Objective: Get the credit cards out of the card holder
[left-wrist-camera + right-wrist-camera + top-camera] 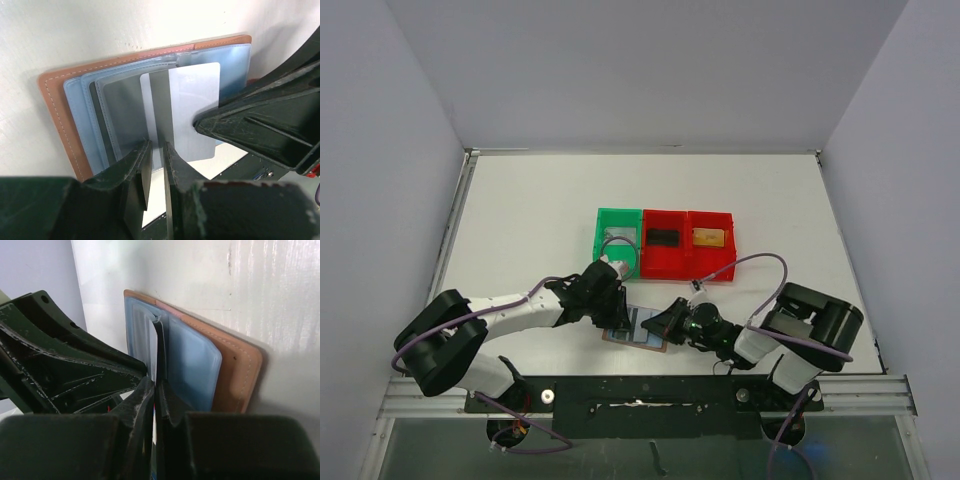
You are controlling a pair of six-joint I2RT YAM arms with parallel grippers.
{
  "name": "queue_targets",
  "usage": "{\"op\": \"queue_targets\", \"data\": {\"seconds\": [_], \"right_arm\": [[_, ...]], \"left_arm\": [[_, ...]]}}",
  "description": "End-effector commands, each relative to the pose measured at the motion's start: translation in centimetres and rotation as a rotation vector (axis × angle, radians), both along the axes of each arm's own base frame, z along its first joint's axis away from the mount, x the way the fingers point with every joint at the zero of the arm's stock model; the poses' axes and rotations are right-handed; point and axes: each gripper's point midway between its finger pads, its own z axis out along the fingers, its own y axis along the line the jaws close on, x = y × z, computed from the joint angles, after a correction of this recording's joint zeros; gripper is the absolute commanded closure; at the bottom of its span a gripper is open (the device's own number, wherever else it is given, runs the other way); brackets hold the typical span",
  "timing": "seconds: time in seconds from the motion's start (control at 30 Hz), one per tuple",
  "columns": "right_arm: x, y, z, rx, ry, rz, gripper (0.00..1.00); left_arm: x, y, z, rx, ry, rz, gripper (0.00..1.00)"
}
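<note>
The card holder [638, 336] lies open near the table's front edge, tan leather [55, 105] with blue plastic sleeves [85, 115]. A silver-grey credit card [195, 100] sticks halfway out of a sleeve. My right gripper [156, 385] is shut on this card's edge, which shows edge-on as a thin dark line [160, 347]. In the left wrist view the right gripper [200, 122] comes in from the right onto the card. My left gripper [157, 147] is closed to a narrow gap on a sleeve at the card holder's edge. In the top view both grippers meet over the holder.
Behind the holder stand a green bin [619, 240] and two red bins [665, 250] [712, 245], each with a card inside: silver, black and gold. The arms' mounting rail [650, 395] runs just in front of the holder.
</note>
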Motion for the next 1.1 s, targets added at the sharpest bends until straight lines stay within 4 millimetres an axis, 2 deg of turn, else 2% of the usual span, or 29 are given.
{"op": "queue_targets", "data": {"seconds": [0.0, 0.2, 0.4, 0.5, 0.67, 0.8, 1.07], "right_arm": [[0.1, -0.8, 0.4, -0.029, -0.026, -0.019, 1.0], [0.2, -2.3, 0.1, -0.09, -0.02, -0.064, 1.0], [0.5, -3.8, 0.9, -0.137, -0.061, -0.097, 1.0], [1.0, -4.3, 2.2, -0.143, -0.113, -0.115, 1.0], [1.8, -5.0, 4.5, -0.152, -0.231, -0.129, 1.0], [2.2, -5.4, 6.1, -0.173, -0.33, -0.122, 1.0], [1.9, -3.9, 10.0, -0.188, -0.55, -0.018, 1.0]], "left_arm": [[-0.8, 1.4, -1.6, 0.078, 0.011, -0.008, 0.84], [-0.3, 1.2, -1.2, 0.074, -0.004, -0.003, 0.84], [0.1, 0.9, -0.1, 0.051, -0.032, 0.008, 0.83], [1.0, 0.9, 1.1, 0.034, -0.084, 0.046, 0.83], [2.3, 0.9, 3.9, -0.024, -0.179, 0.089, 0.77], [2.8, 1.1, 5.2, -0.045, -0.219, 0.111, 0.74], [4.2, 2.6, 7.5, -0.011, -0.323, 0.174, 0.68]]}}
